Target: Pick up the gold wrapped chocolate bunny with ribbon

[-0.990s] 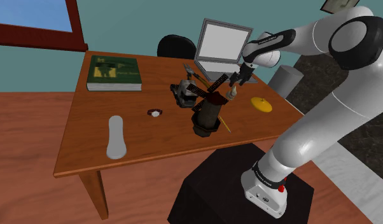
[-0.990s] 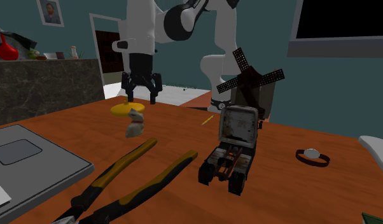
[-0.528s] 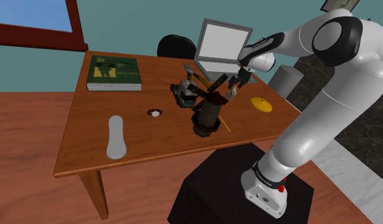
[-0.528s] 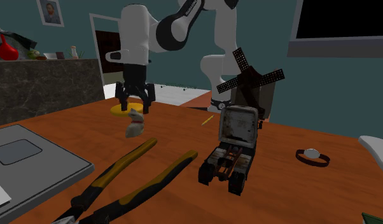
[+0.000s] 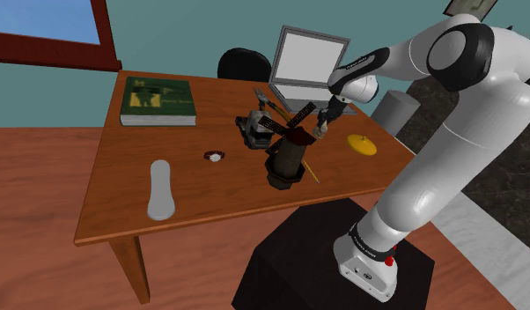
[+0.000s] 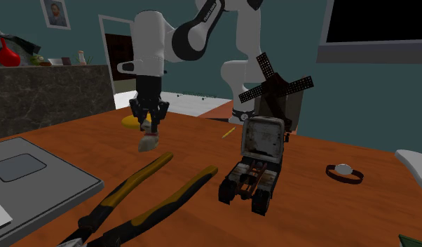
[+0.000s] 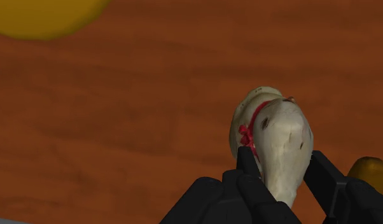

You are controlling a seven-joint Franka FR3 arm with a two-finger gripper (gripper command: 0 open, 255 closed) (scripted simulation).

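Two pincer fingers (image 7: 247, 159) clasp the bunny (image 7: 279, 137) beside a yellow disc (image 7: 44, 13), pliers (image 6: 125, 189) nearby.

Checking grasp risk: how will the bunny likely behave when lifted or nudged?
The bunny looks smooth and rounded, so it may well slip from a pinch. It is small beside the pliers, so probably light. Taller than wide, it could tip if nudged.
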